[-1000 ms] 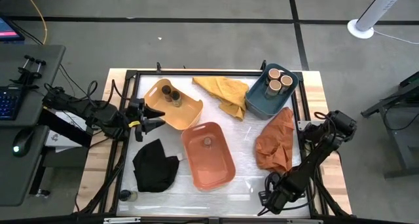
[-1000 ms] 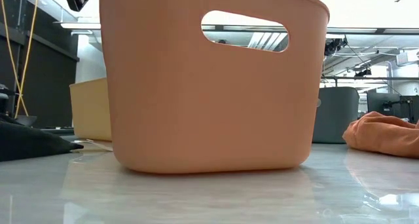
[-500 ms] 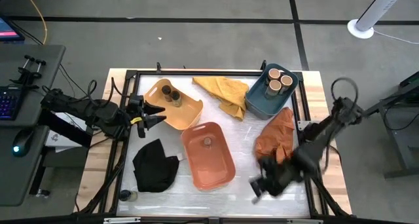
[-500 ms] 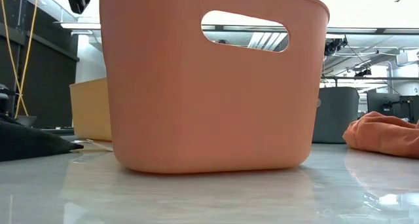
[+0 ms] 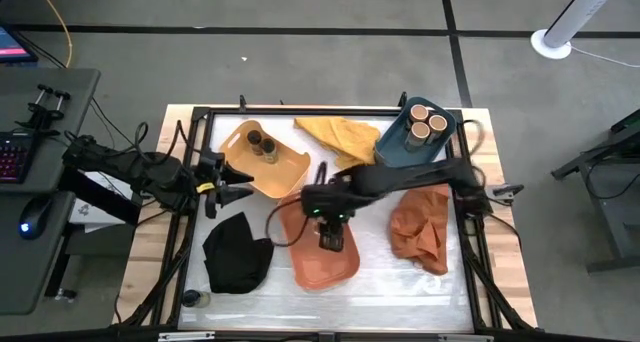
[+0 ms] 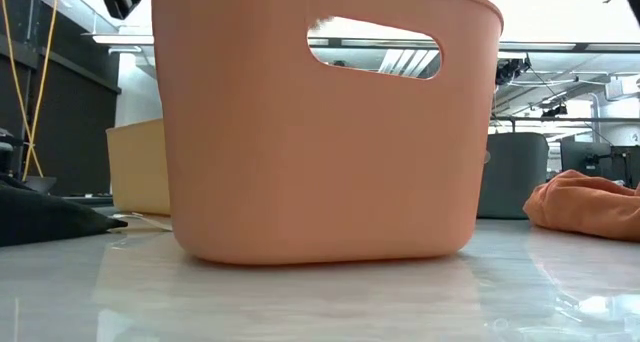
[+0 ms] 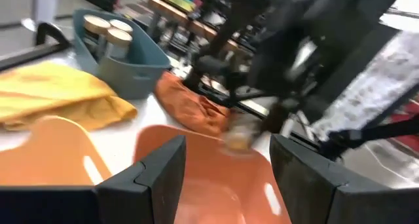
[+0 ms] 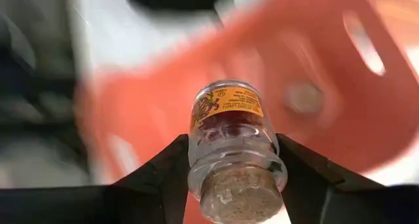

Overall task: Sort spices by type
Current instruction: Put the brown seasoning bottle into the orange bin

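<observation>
While over orange tub (image 5: 318, 250), R jaws clench spice jar (image 8: 232, 142) btwn them.

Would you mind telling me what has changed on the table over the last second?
The right arm swung from the table's near right corner across to the middle; the right gripper, shut on a cork-stoppered spice jar, is now above the orange tub. The left gripper stayed open beside the yellow tub; tubs, cloths and other jars are unmoved.

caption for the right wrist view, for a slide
Right gripper shut on a cork-stoppered glass spice jar, carried above the orange tub.
</observation>
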Tool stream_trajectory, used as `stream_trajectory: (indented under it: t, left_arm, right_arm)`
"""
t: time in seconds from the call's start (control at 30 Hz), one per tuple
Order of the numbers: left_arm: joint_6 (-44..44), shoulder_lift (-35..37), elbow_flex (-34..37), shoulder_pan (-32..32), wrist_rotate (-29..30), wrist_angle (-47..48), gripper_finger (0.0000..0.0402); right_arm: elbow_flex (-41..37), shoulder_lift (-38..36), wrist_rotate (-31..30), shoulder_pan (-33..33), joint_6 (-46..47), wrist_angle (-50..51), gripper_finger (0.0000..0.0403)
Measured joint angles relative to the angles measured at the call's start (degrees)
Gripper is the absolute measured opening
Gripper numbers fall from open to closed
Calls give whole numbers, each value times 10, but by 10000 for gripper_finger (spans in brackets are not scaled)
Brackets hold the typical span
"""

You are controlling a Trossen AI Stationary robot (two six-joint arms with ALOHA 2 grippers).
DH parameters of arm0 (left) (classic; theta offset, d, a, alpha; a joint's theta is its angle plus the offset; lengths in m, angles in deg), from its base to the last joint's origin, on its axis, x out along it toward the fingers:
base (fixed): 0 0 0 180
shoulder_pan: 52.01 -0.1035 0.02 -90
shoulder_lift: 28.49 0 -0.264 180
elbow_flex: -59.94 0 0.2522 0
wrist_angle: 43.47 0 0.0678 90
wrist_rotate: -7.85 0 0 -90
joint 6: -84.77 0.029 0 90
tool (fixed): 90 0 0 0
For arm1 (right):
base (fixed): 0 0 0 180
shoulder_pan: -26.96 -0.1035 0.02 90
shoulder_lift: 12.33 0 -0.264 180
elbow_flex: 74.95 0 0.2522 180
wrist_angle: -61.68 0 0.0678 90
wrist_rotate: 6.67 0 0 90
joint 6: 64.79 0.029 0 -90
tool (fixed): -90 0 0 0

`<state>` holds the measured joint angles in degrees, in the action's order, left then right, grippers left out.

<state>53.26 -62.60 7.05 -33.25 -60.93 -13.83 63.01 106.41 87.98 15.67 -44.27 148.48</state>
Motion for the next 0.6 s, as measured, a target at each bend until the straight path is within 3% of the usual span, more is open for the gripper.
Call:
stream_trajectory:
  t: [0.13, 0.27, 0.6]
  left_arm:
    - [-27, 0, 0, 0, -13, 17, 204]
    - [-30, 0, 0, 0, -13, 30, 204]
    - [-28, 0, 0, 0, -12, 32, 204]
  right_arm:
    - [76, 99, -15, 4, -111, 107, 182]
    - [104, 155, -21, -1, -188, 99, 182]
    - [80, 202, -56, 1, -220, 83, 191]
